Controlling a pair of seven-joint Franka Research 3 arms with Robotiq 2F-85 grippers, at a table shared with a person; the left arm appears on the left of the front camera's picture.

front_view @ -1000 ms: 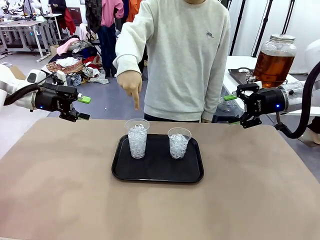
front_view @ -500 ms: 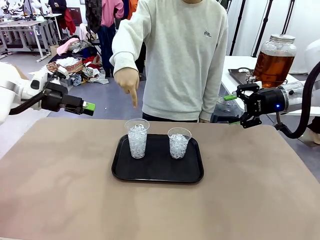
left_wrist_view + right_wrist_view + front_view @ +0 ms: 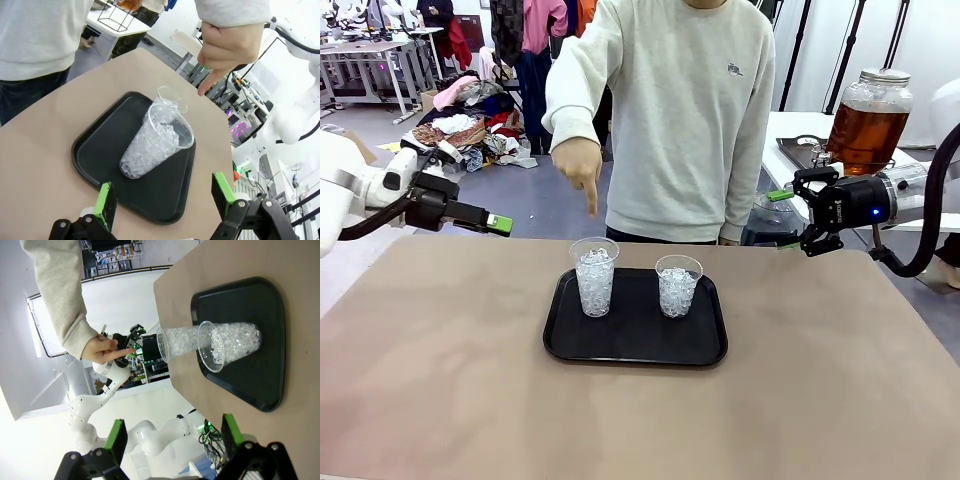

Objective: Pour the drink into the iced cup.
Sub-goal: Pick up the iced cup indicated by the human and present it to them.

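Note:
Two clear cups full of ice stand on a black tray (image 3: 632, 350): the left iced cup (image 3: 594, 278) and the right iced cup (image 3: 678, 286). A person's hand (image 3: 582, 170) points down at the left one. The drink (image 3: 865, 132), amber-brown, is in a large glass jar on a side table at the far right. My left gripper (image 3: 499, 223) hovers open over the table's far left edge, clear of the tray. My right gripper (image 3: 783, 219) hangs open beyond the far right edge, in front of the jar. In the left wrist view my open gripper (image 3: 164, 192) faces the cups (image 3: 157, 142).
The person in a pale sweatshirt (image 3: 685, 110) stands at the far side, right behind the tray. In the right wrist view, the tray (image 3: 260, 305) and both cups (image 3: 227, 344) lie ahead of my open right gripper (image 3: 175, 435). Brown tabletop (image 3: 620, 420) surrounds the tray.
My left gripper has rolled about its wrist and shifted slightly right and down toward the table edge. The right arm and the pointing hand have stayed in place.

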